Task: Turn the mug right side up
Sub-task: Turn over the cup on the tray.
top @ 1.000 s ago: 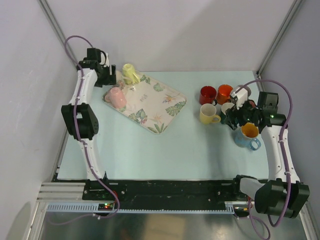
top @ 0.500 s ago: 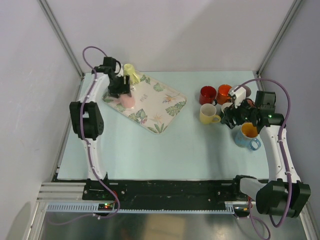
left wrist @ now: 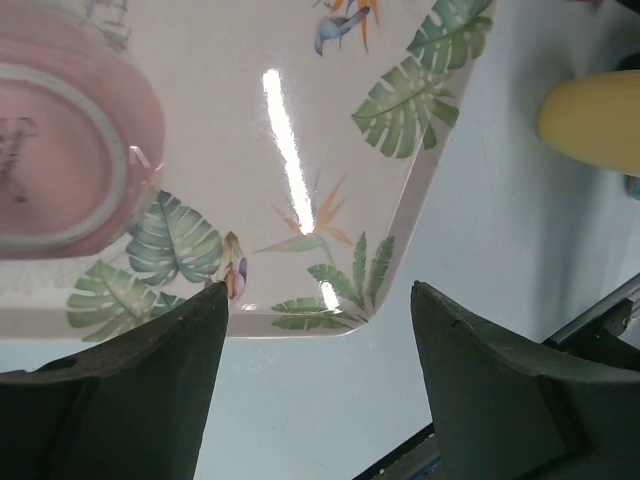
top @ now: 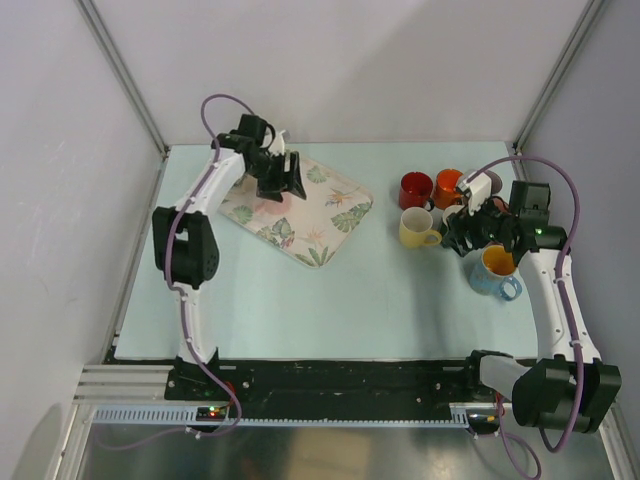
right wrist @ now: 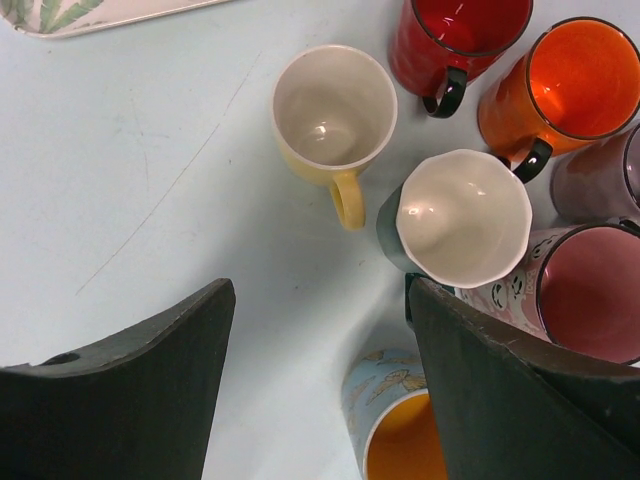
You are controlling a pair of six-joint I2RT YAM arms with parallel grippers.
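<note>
Nearest the arm bases, well off to the right of the tray point(top: 330, 215), a blue mug point(top: 495, 273) stands upright, orange inside. Just past it the right gripper point(right wrist: 320, 290) hangs over the table point(top: 350, 300), jaws spread wide with nothing between them. Below it stand more upright mugs: a white mug point(right wrist: 465, 215), a yellow mug point(right wrist: 335, 105) closest to the tray, then a red mug point(right wrist: 460, 30) and an orange mug point(right wrist: 570, 75) farther back. Over the tray's far part the left gripper point(left wrist: 318, 300) hovers, its jaws likewise wide and empty. The pink mug point(left wrist: 60, 150) sits on the tray's left part, off to the side of those open fingers and untouched. What looks like its ringed base faces up.
</note>
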